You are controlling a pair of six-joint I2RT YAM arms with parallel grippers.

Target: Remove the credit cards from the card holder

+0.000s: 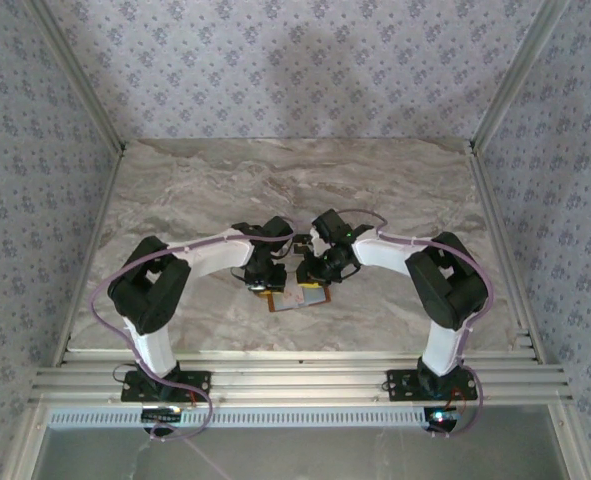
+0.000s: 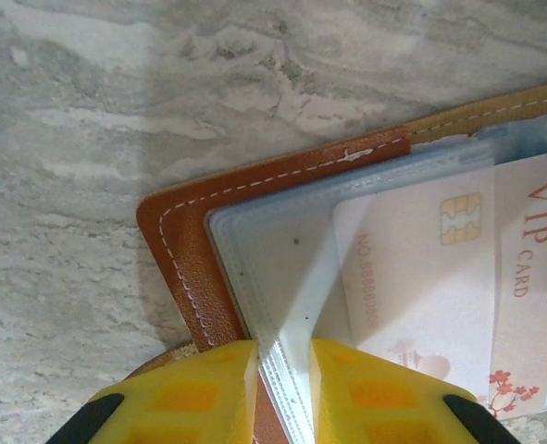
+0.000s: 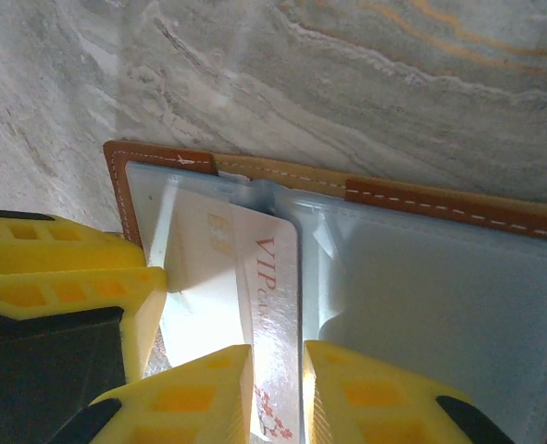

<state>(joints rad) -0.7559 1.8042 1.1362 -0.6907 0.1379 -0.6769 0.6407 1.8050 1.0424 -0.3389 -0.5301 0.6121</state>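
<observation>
The card holder [image 1: 297, 298], an orange-brown leather bifold, lies open on the marble table between both arms. Clear plastic sleeves [image 2: 273, 268] line its inside. My left gripper [image 2: 283, 356] is part open around the near edge of the sleeve stack, next to the leather border [image 2: 176, 240]. A white credit card [image 3: 273, 277] printed "VIP CARD" with a gold chip sits in a sleeve, its long edge sticking out toward the fold. My right gripper [image 3: 278, 361] is part open around that protruding edge. The same card [image 2: 430, 277] shows in the left wrist view.
The marble tabletop [image 1: 295, 190] stretches open behind the wallet, with patterned walls on three sides. In the right wrist view the left gripper's yellow finger [image 3: 69, 277] presses close beside the card. The holder's other half has pale sleeves [image 3: 440, 314].
</observation>
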